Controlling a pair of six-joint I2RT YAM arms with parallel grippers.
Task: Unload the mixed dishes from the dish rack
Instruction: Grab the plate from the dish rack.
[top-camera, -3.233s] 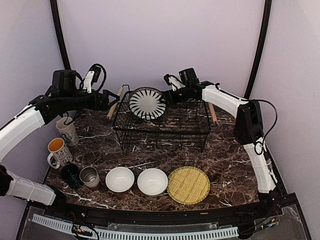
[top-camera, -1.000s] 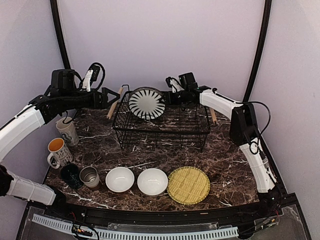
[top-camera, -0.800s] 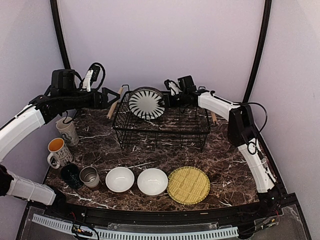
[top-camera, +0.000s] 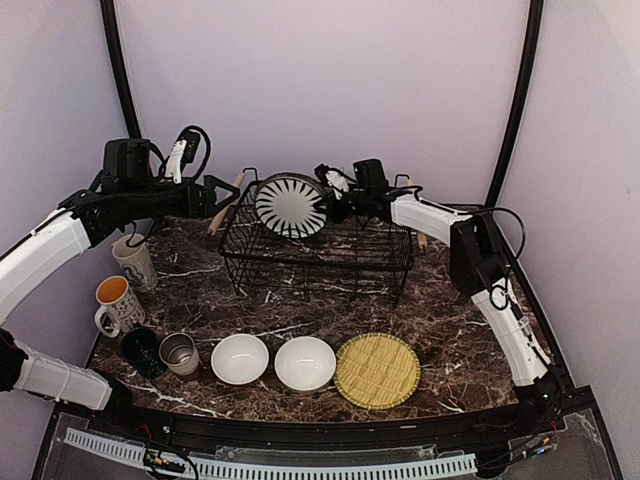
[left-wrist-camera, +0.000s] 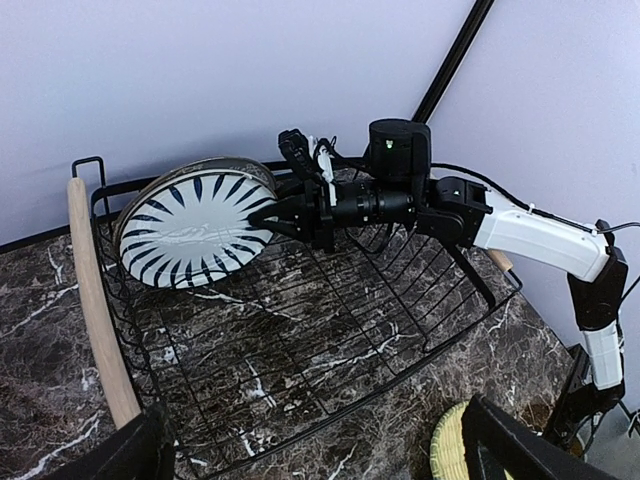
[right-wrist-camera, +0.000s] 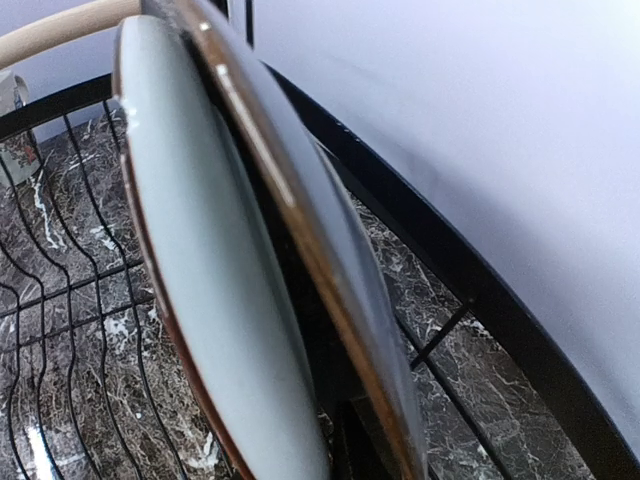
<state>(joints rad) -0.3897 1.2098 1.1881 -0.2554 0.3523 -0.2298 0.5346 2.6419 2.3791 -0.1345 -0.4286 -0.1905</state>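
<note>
While your left gripper (top-camera: 220, 196) hangs spread, your right gripper (top-camera: 328, 203) is at the round black-striped white plate (top-camera: 290, 206), far edge of the desk (top-camera: 455, 330); clamping indeterminate.

White-shelled arms (top-camera: 40, 255), black joints (top-camera: 128, 160), looping black cables (top-camera: 192, 135)

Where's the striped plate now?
Top view: the striped plate stands on edge in the far-left corner of the dish rack, right gripper at its rim.

A plain pale lilac back wall (top-camera: 320, 90) runs into matching side walls, evenly lit. Two thin black poles rise at far left (top-camera: 118, 70) and far right (top-camera: 518, 90). Below lies a dark marble table (top-camera: 440, 300) with white veins, edged at its near side by a white slotted strip (top-camera: 300, 468)
</note>
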